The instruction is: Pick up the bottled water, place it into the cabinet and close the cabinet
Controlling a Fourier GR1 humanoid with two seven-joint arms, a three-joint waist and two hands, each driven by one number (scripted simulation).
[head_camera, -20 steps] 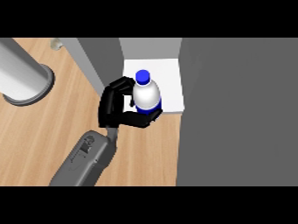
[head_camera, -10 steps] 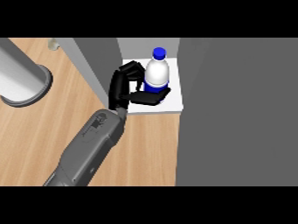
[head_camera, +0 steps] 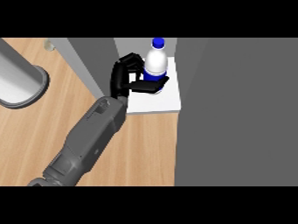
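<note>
The water bottle (head_camera: 155, 61) is held upright above the white cabinet shelf (head_camera: 161, 103), blue cap up. It is probably light, stiff and a little slick (mid-body is the sensible hold). The left hand (head_camera: 130, 78) curls round its lower body; the grey cabinet door (head_camera: 241, 113) stands just right.

A single head view looked steeply down on the wooden floor (head_camera: 22, 131) from above, fairly near. One grey forearm (head_camera: 86, 140) rose from the lower left edge toward the upper centre, where the white cabinet shelf (head_camera: 154, 103) lay; a grey cabinet panel (head_camera: 248, 113) filled the right half.
</note>
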